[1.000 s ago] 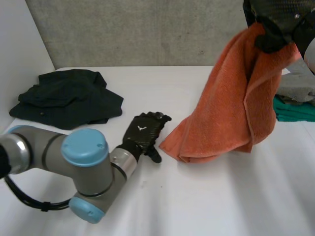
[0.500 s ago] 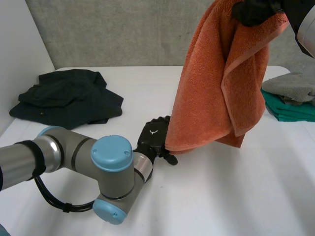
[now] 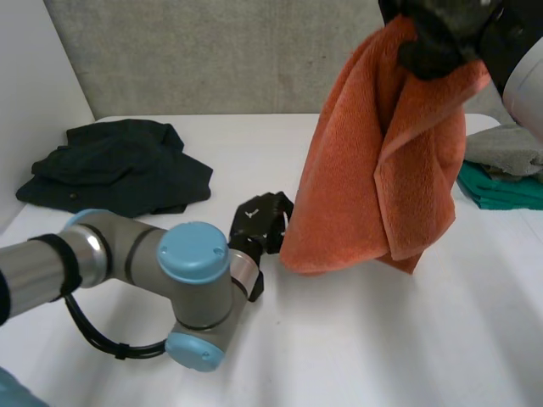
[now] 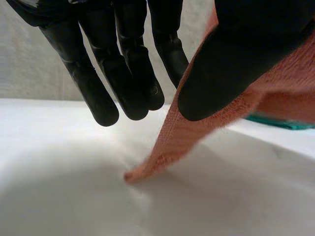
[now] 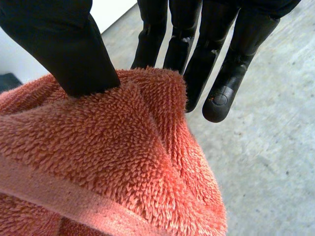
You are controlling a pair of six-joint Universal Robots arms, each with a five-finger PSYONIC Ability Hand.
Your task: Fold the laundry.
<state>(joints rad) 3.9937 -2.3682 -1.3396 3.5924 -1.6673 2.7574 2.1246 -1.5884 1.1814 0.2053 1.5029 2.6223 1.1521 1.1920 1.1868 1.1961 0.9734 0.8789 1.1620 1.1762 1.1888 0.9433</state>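
At the far left a heap of dark clothes (image 3: 110, 170) lies on the white table (image 3: 356, 339), well apart from the work. Next is the left arm (image 3: 182, 280), bent low over the table, and its left hand (image 3: 259, 225) reaches to the bottom of the orange towel (image 3: 382, 186). In the left wrist view the fingers (image 4: 123, 73) are bent in, the nearest one close to the thumb (image 4: 246, 54). The towel's hem runs down between them to the lower corner (image 4: 135, 173), which touches the table. I see no pinch yet, but this hand is closing.

Farther right and high up, the right hand (image 3: 437, 38) carries the towel. Its thumb (image 5: 74, 49) presses into the bunched top and the fingers stand behind it, so the cloth hangs down in doubled folds. At the far right a folded pile (image 3: 509, 161) of grey and green cloth rests on the table.

The step, I think, is to catch the free corner so that the towel can be spread. To do it well, the left hand should close on the hem just above the corner, on one layer only. The right hand should hold the towel high and quiet until the pinch is sure. With two layers caught, the towel will probably not open flat.
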